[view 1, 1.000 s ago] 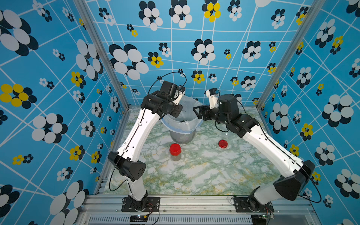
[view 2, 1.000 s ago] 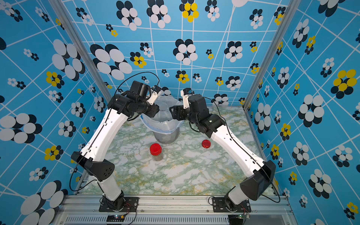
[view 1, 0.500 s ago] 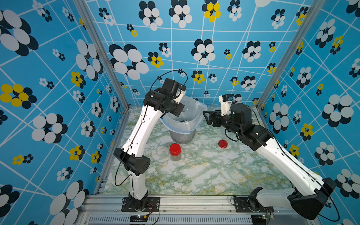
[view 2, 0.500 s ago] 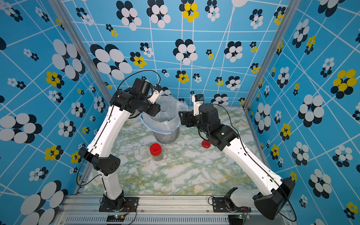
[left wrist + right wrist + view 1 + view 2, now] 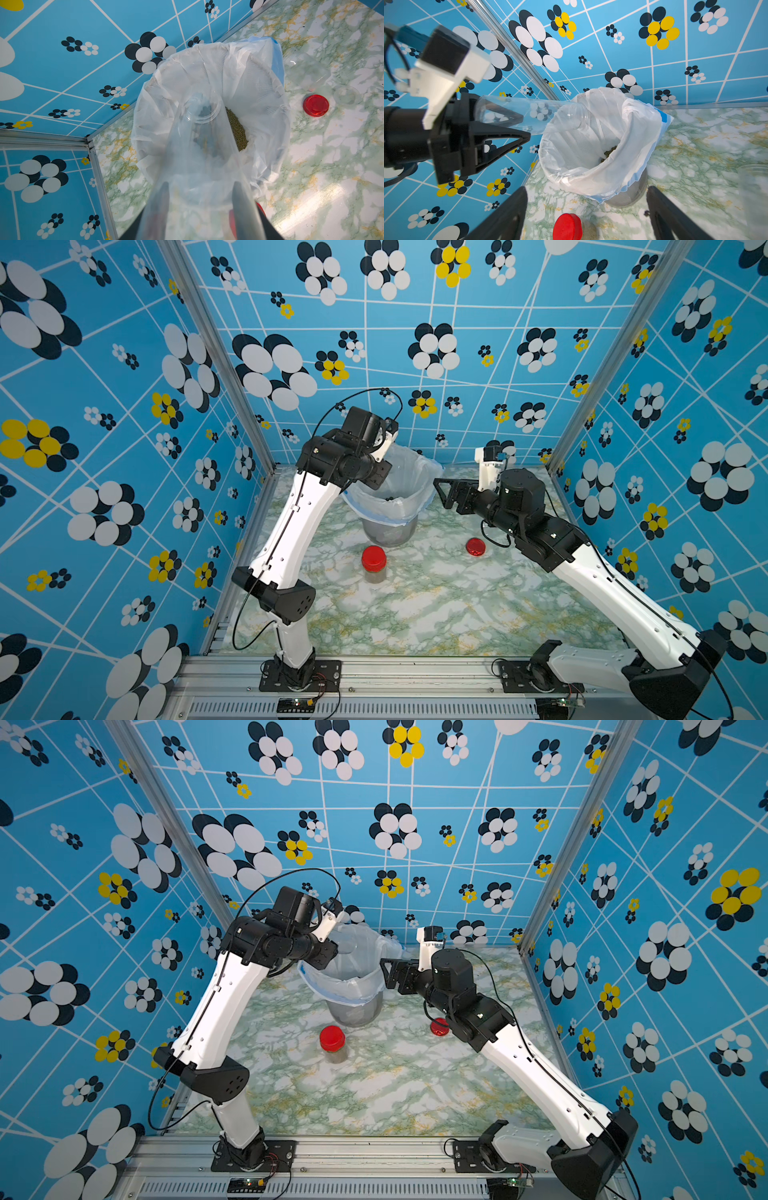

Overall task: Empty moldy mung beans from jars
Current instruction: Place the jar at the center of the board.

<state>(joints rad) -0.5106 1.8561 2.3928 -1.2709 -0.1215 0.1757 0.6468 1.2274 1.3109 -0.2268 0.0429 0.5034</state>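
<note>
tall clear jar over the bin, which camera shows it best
Right wrist: the tall clear jar shows side-on, mouth over the lined bucket. Left wrist looks along it, blurry. Top views: mostly hidden by the left arm.

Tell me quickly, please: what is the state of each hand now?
Left hand: closed on the clear lidless jar, its mouth over the lined bin.
Right hand: open, holding nothing.

Grey mesh bin (image 5: 384, 533), white bag liner (image 5: 409, 485), toward back of green-marbled desk (image 5: 436, 605). Blue flower-print walls (image 5: 498, 302); aluminium rail (image 5: 415, 668) along front.
</note>
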